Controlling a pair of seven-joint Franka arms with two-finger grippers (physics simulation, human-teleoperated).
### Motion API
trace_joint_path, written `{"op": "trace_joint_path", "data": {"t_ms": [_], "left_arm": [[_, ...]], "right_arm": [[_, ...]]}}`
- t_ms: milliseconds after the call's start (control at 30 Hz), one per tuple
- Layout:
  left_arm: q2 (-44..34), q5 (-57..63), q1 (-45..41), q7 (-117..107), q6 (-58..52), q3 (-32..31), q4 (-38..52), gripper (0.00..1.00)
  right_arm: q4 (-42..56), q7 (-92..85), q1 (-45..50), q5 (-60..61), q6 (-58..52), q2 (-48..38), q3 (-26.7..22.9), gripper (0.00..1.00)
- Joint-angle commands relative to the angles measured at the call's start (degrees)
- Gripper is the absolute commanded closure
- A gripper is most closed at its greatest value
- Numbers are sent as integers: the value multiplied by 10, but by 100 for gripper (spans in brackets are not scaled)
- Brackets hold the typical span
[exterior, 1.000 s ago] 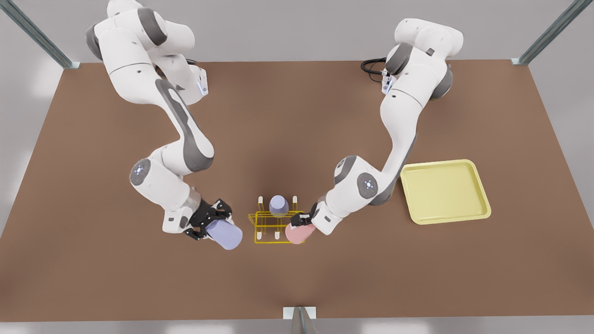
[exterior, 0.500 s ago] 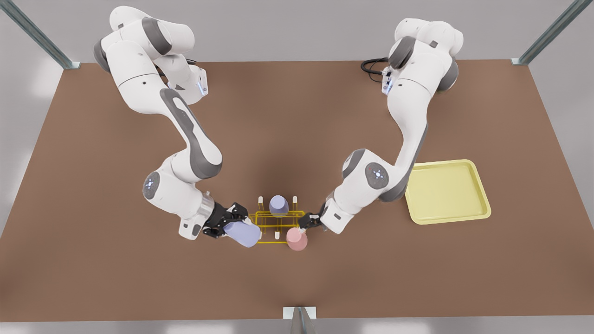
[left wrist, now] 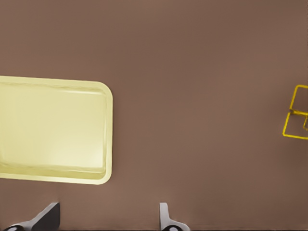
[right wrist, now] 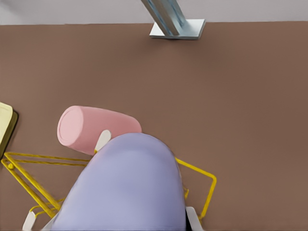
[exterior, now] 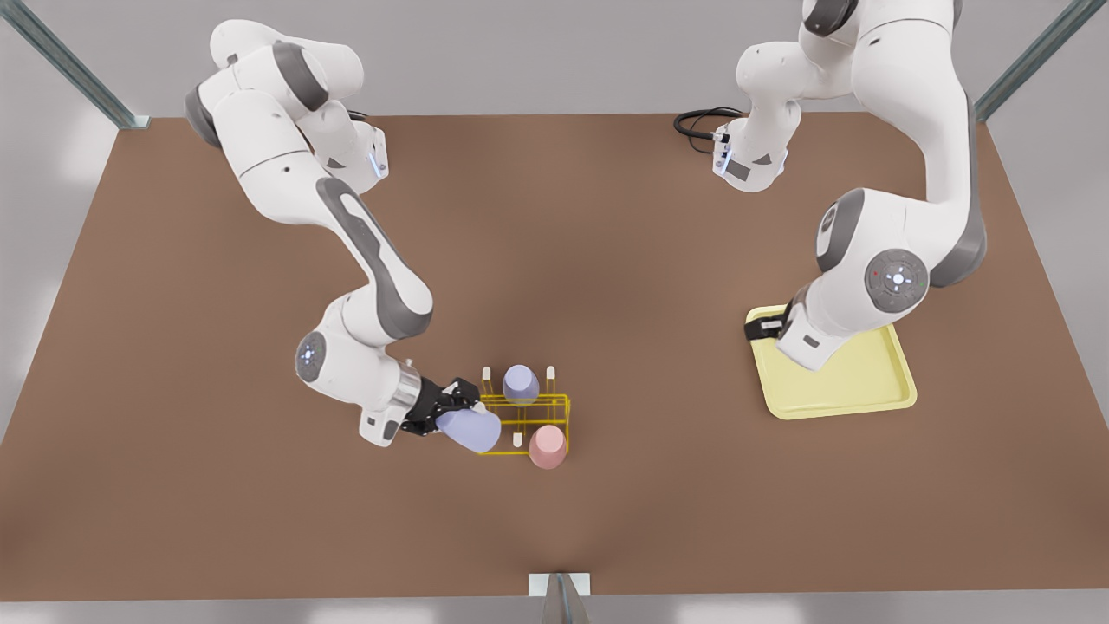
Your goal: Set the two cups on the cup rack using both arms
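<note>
The yellow wire cup rack (exterior: 561, 401) stands near the table's front middle. The pink cup (exterior: 548, 445) sits upside down on its front peg nearest the front view's right, with no gripper on it. My right gripper (exterior: 444, 411), on the arm at the front view's left, is shut on the periwinkle cup (exterior: 470, 430), held tilted over the rack's near corner. In the right wrist view the periwinkle cup (right wrist: 125, 187) hangs above the rack (right wrist: 204, 180), beside the pink cup (right wrist: 94, 127). My left gripper (exterior: 766, 328) hovers open over the tray's corner, its fingertips (left wrist: 166, 220) wide apart.
A paler lavender cup (exterior: 520, 384) sits on a back peg of the rack. The flat pale-yellow tray (exterior: 866, 390) lies at the front view's right, seen also as the tray (left wrist: 53, 130) in the left wrist view. A metal post bracket (exterior: 560, 585) stands at the table's front edge.
My left gripper let go of the pink cup on its peg and drew back, up and over the tray. My right gripper carried the periwinkle cup sideways onto the rack's edge.
</note>
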Motion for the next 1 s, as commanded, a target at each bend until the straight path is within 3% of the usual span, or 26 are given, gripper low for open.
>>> {"op": "trace_joint_path", "data": {"t_ms": [0, 100, 133, 533, 567, 600, 633, 700, 767, 833, 967], "left_arm": [[1, -16, 0, 142, -44, 0, 1, 0], [5, -16, 13, 143, -42, 0, 2, 0], [5, -16, 14, 143, -42, 0, 2, 0], [5, -17, 13, 151, -43, 0, 2, 0], [5, -17, 14, 156, -43, 0, 2, 0], [5, -16, 14, 157, -47, 0, 11, 0], [4, -17, 14, 157, -53, 0, 12, 0], [3, -17, 20, 158, -74, 1, 25, 0], [2, -15, 22, 158, -81, 0, 28, 0], [2, -14, 22, 157, -81, 0, 28, 0], [2, -15, 22, 157, -82, 0, 28, 0]], "right_arm": [[3, 32, 4, -2, -2, 0, 0, 15], [4, 32, 7, -2, -1, 6, 0, 15], [4, 33, 7, -2, -2, 6, 0, 0], [36, 33, 4, 5, -25, 5, -2, 0], [64, 40, 2, -8, -102, -7, -20, 0], [66, 72, 9, -135, -256, -41, -105, 0], [65, 101, -16, -272, -346, -49, -143, 0], [80, 93, -27, -349, -385, -89, -207, 0], [141, 126, -14, -349, -543, -155, -204, 0], [66, 148, -22, -344, -559, -258, -198, 0], [-4, 154, -53, -319, -544, -325, -177, 0]]}}
